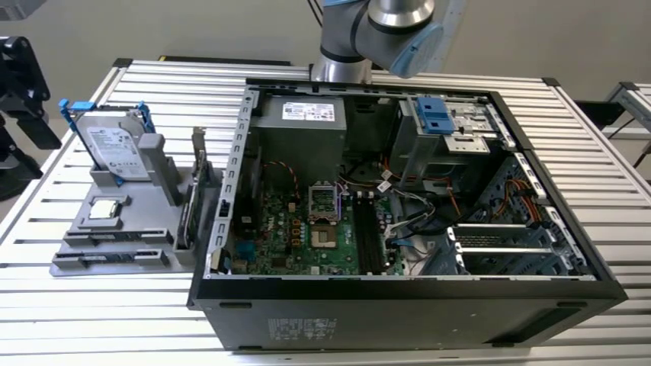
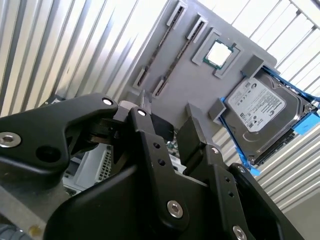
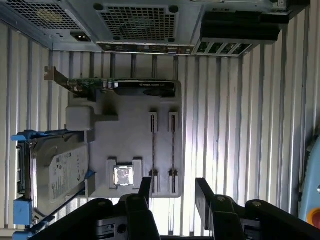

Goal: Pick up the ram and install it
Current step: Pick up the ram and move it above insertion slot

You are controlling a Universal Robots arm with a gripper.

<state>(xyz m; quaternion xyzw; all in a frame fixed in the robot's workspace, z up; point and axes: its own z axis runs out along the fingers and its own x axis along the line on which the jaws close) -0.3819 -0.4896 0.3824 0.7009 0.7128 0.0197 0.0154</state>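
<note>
Your ram (image 3: pixel 173 150) stands on edge in a slot of the gray holder (image 3: pixel 130 130) on the counter (image 3: pixel 215 125), not yet picked up, so nothing is installed. Your pincer (image 3: pixel 173 181) hangs well above it, wide and empty. The hard drive (image 3: pixel 60 170) and computer case (image 1: pixel 428 313) carry labels whose print can't be made out.

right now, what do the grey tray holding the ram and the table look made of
The grey tray: matte plastic, probably moulded or printed; dull, even surface without glints. The table: bare metal, likely aluminium; ribbed slats with bright streaky reflections. The ram: seen edge-on, thin dark board; finish unclear.
</note>
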